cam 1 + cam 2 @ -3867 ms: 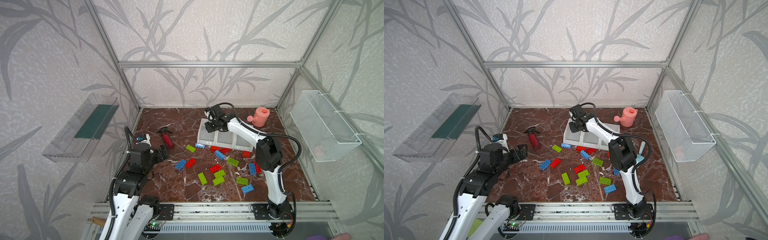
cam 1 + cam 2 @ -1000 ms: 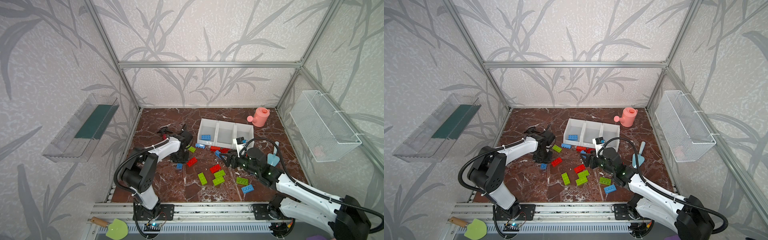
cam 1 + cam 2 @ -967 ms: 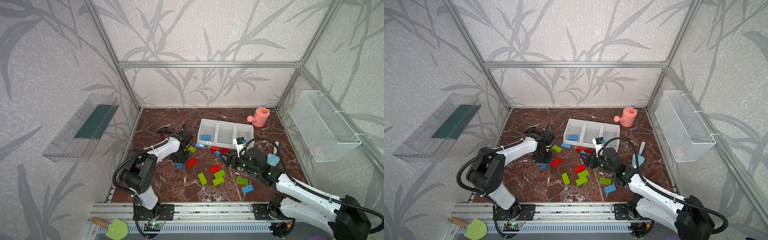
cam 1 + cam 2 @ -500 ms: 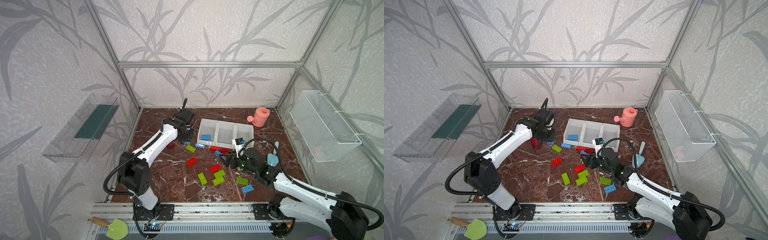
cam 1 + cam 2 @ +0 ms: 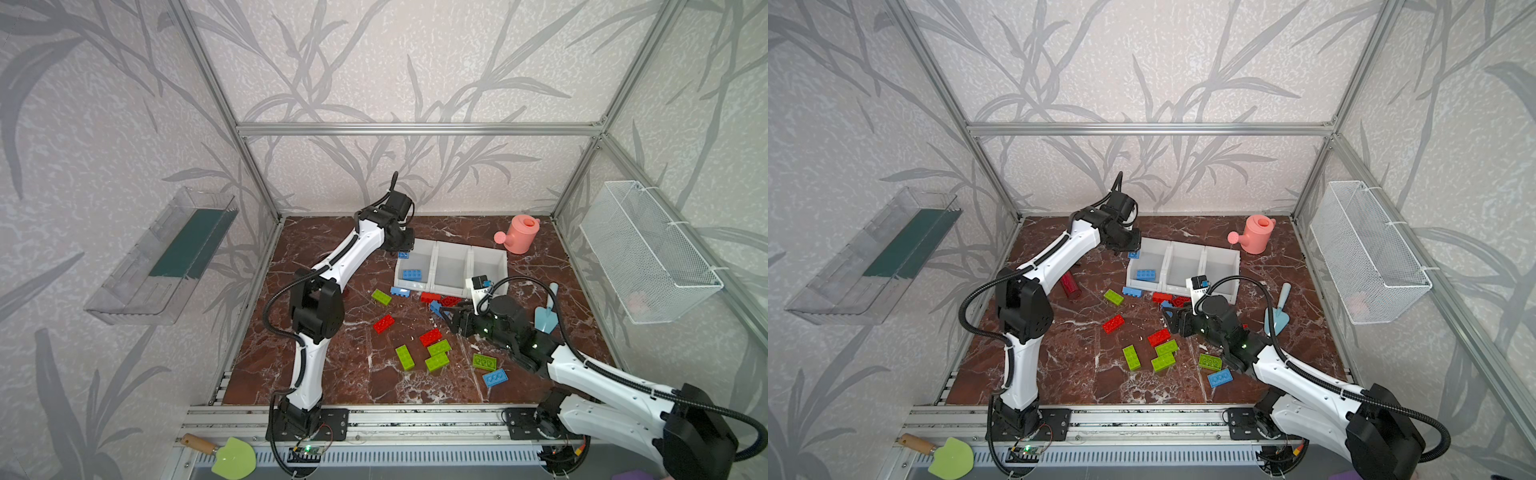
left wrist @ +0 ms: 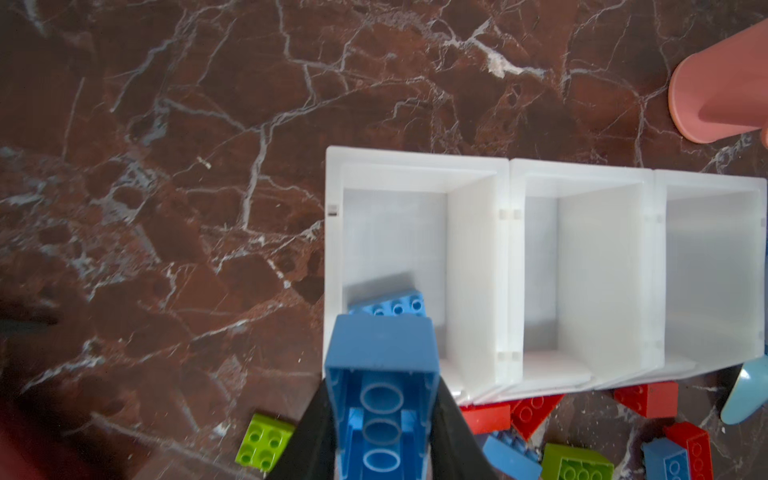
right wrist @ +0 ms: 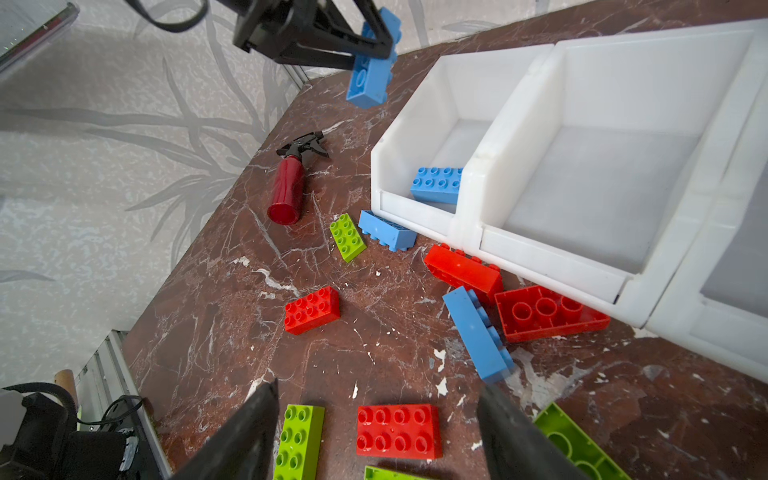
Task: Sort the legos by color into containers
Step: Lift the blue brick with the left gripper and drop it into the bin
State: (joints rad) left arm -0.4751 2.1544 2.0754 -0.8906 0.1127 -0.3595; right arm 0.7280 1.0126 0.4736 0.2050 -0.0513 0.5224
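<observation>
Left gripper (image 6: 381, 415) clamps blue lego (image 6: 380, 349) across long smooth sides, by end container (image 6: 415, 160) holding another blue brick (image 6: 395, 305). Light, rigid, slick plastic. Right gripper (image 7: 380, 419) gapes empty above red lego (image 7: 398, 430) on tabletop (image 7: 249, 332).

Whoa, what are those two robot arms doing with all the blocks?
They are sorting bricks into white bins by color. The left gripper is shut on a blue brick, held up in the air by the end bin, where another blue brick lies inside. The right gripper is open, held well above a red brick. The middle bin and far bin look empty. Many loose bricks lie on the table.
</observation>
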